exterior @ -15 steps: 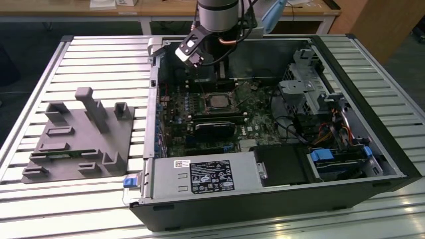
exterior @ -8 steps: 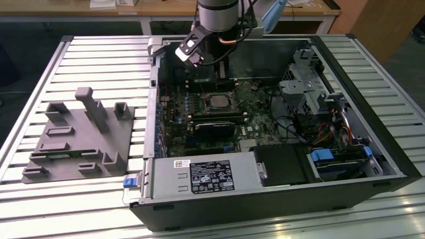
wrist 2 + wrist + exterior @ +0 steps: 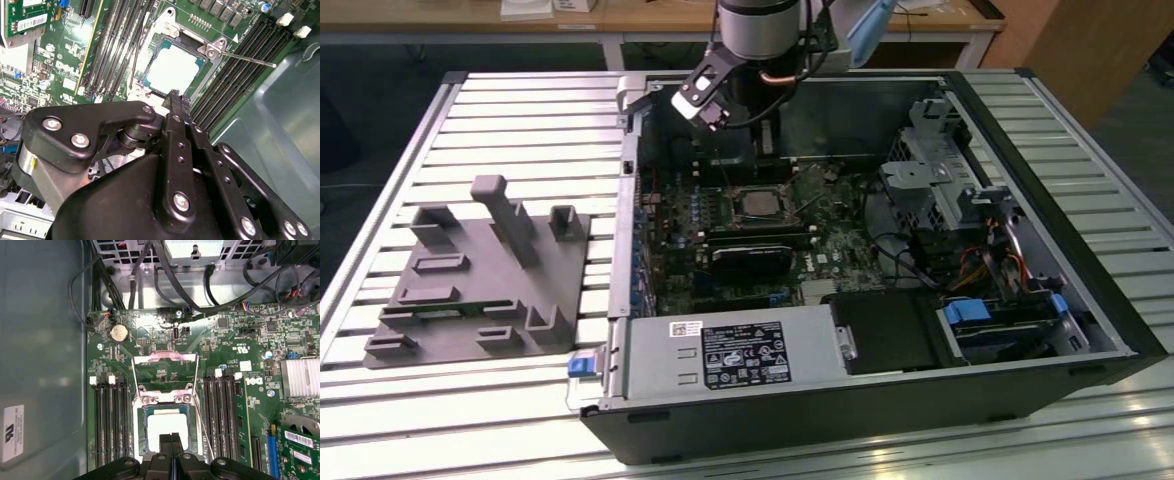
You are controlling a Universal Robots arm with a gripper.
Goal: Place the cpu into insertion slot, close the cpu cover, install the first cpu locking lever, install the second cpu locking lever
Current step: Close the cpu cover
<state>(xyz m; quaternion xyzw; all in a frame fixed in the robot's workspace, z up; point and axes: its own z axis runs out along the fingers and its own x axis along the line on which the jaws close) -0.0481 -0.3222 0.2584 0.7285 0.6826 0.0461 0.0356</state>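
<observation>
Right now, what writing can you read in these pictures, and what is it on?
Black label on the metal cage: too small to read.
White sticker on the case wall: blurred.
Barcode sticker on the card: too small.
The DELL logo on the motherboard reads clearly.

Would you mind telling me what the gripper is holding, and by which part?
Nothing: the gripper is shut and empty, poised over the chip, which lies in its socket.
</observation>
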